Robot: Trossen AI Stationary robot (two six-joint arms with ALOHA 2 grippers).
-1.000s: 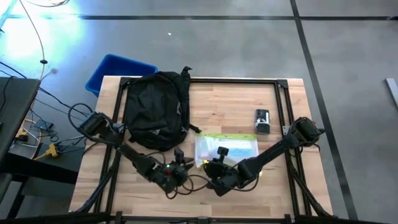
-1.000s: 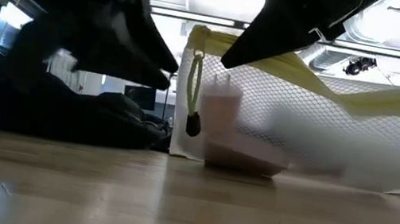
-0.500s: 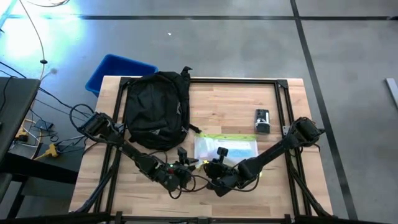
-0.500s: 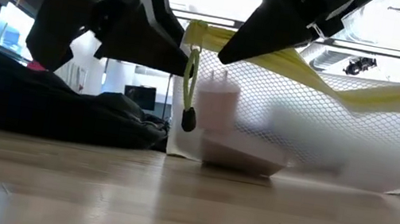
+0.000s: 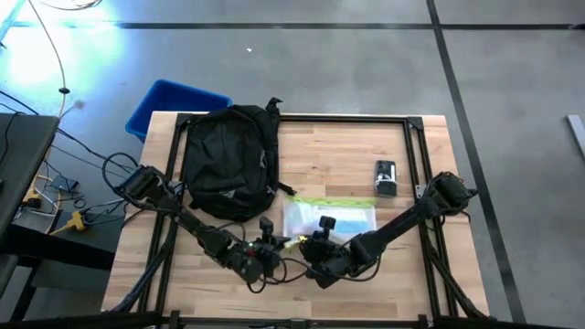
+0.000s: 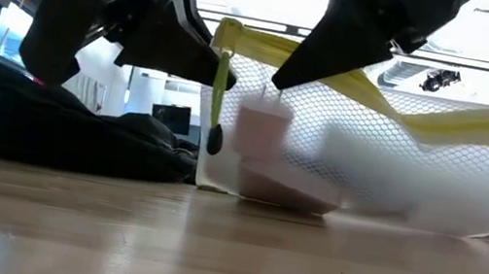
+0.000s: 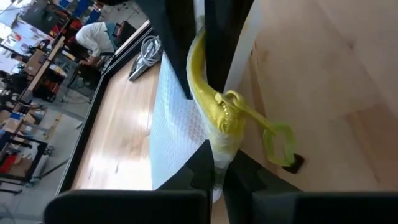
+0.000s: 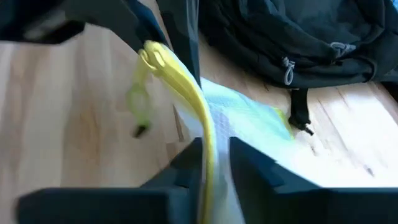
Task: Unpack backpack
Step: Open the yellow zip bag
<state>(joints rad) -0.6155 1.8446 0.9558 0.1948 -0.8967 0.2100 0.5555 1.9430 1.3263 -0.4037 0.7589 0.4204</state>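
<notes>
The backpack (image 5: 230, 162) lies flat at the far left of the wooden table (image 5: 347, 151), its top loop toward twelve o'clock and its base toward six; a blue bin (image 5: 171, 103) sits just off the table's corner at about ten o'clock from it; the left gripper (image 5: 271, 244) is at roughly five o'clock from the backpack, near the table's front edge and apart from the bag; its fingers (image 7: 205, 165) are pressed together on the yellow edge of the mesh pouch (image 5: 329, 217), pinching the end where a yellow loop (image 7: 278, 142) dangles; the right gripper (image 5: 315, 241) sits just beside it at three o'clock, its fingers (image 8: 186, 163) straddling the same yellow edge with a narrow gap, and whether they press the fabric cannot be told; in the low view the pouch's corner is lifted off the table between the two grippers, pale boxy items showing through the mesh; a small dark device (image 5: 385, 177) rests at about one o'clock from the pouch, well apart from the backpack.
</notes>
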